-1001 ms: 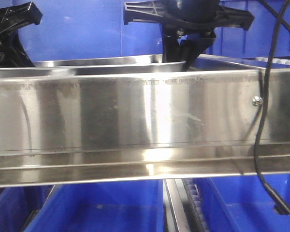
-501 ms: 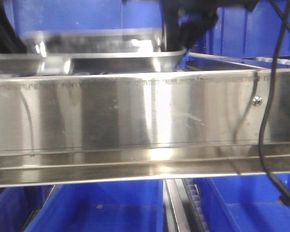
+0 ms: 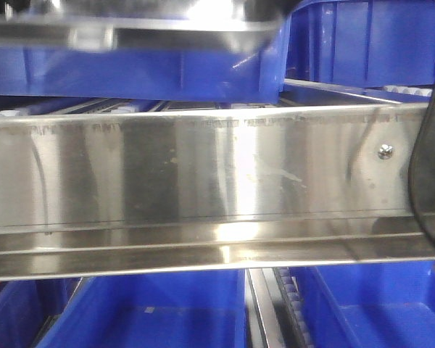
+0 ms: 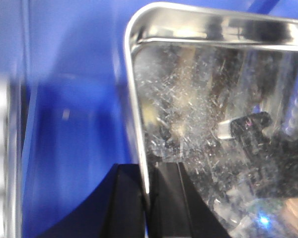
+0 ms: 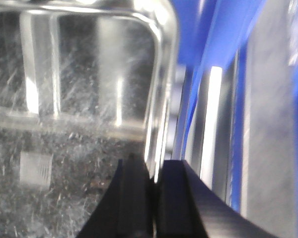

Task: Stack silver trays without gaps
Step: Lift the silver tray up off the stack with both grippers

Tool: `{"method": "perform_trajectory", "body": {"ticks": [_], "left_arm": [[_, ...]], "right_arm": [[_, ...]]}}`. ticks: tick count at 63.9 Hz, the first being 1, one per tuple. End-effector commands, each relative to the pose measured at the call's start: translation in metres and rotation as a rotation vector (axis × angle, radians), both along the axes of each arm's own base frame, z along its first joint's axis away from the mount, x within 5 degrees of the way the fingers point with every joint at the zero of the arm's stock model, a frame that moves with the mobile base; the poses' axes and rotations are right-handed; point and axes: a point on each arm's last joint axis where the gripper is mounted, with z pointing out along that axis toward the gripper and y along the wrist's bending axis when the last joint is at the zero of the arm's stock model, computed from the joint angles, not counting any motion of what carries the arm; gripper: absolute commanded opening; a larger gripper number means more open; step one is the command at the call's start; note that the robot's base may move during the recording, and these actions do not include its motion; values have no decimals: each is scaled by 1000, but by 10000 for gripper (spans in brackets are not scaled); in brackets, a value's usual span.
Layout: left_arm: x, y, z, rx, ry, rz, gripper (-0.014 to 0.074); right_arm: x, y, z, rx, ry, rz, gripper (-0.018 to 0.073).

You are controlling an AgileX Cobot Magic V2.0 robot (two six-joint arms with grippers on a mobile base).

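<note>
The silver tray (image 3: 130, 32) hangs at the top of the front view, well above the long steel rail (image 3: 217, 174), with a blue bin (image 3: 203, 72) behind it. Its long axis runs left to right and its open side faces up. It looks about level, but the picture is blurred there, so I am not sure.

The left gripper (image 4: 148, 198) is closed on the flat rim of one short side, one finger inside the wall and one outside. The right gripper (image 5: 154, 198) is clamped the same way on the opposite rim.

I judge the tray to be light and stiff, but smooth and slippery, so it can slide in a thin pinch. The out-turned rim is the good place to hold.
</note>
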Motion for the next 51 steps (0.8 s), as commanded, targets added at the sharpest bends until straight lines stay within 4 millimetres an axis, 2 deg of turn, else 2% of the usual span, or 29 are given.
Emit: {"method": "perform_trajectory", "body": {"ticks": [1, 19, 32, 39, 51], "left_arm": [[-3, 1, 24, -11, -66, -1, -17], [-4, 6, 51, 27, -115, 38, -17], [-8, -7, 56, 24, -137, -11, -17], [-8, -14, 59, 29, -178, -18, -17], [-4, -14, 65, -15, -235, 25, -17]], "right_arm": [[-4, -2, 19, -34, -103, 9, -75], [-13, 6, 53, -58, -235, -17, -75], [-13, 5, 74, -30, -298, -26, -75], [-13, 4, 78, -23, -310, -28, -75], [-12, 3, 79, -44, -323, -32, -75]]}}
